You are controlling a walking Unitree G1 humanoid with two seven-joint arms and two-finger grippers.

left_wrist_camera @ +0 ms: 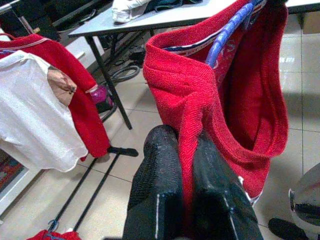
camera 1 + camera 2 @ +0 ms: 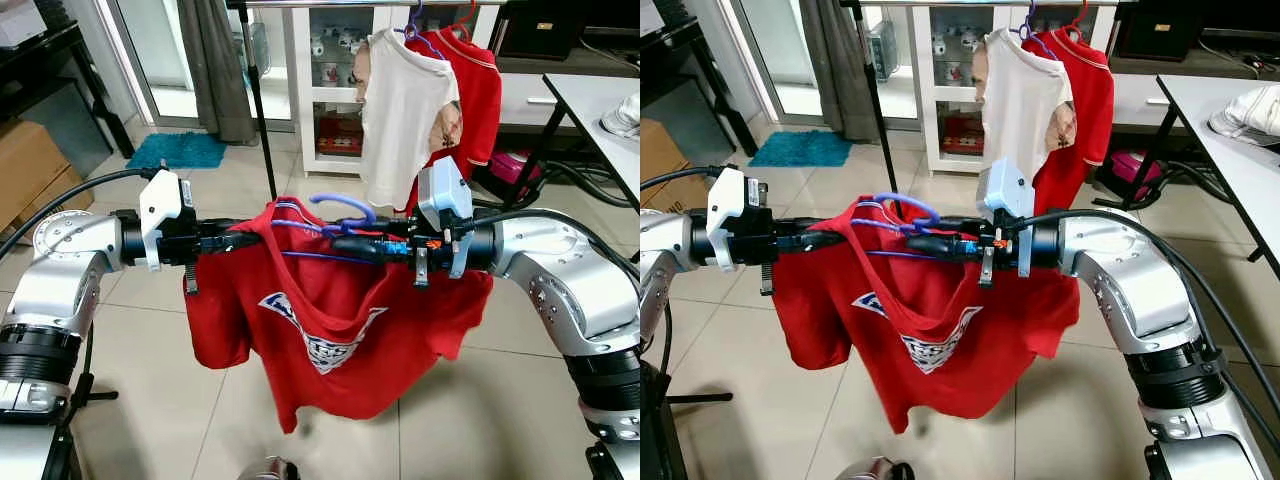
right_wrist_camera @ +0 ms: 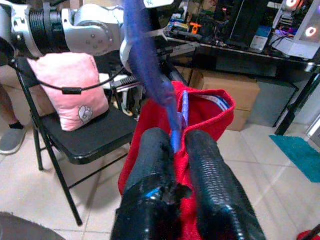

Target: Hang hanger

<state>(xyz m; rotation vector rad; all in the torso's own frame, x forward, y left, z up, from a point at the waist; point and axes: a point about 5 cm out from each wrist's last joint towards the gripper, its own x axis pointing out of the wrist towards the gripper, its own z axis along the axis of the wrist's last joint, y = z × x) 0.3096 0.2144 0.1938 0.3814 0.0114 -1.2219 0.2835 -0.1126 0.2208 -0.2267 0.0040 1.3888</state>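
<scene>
A red T-shirt (image 2: pixel 330 300) hangs on a blue hanger (image 2: pixel 345 207), held up between my two arms at chest height. My left gripper (image 2: pixel 250 240) is shut on the shirt's collar (image 1: pixel 185 100), with red cloth pinched between its black fingers (image 1: pixel 155 200). My right gripper (image 2: pixel 345 245) is shut on the hanger (image 3: pixel 147 65) just below its hook, which points up. The clothes rail (image 2: pixel 330 4) runs across the top of the scene, beyond the shirt. A white shirt (image 2: pixel 400 120) and another red shirt (image 2: pixel 480 90) hang from it on their own hangers.
The rack's black pole (image 2: pixel 262 110) stands ahead on the left, a white cabinet (image 2: pixel 325 90) behind it. A grey table (image 2: pixel 600 110) juts in at the right. A teal mat (image 2: pixel 180 150) and a cardboard box (image 2: pixel 25 170) lie to the left. A folding chair with a pink cushion (image 3: pixel 70 90) stands nearby.
</scene>
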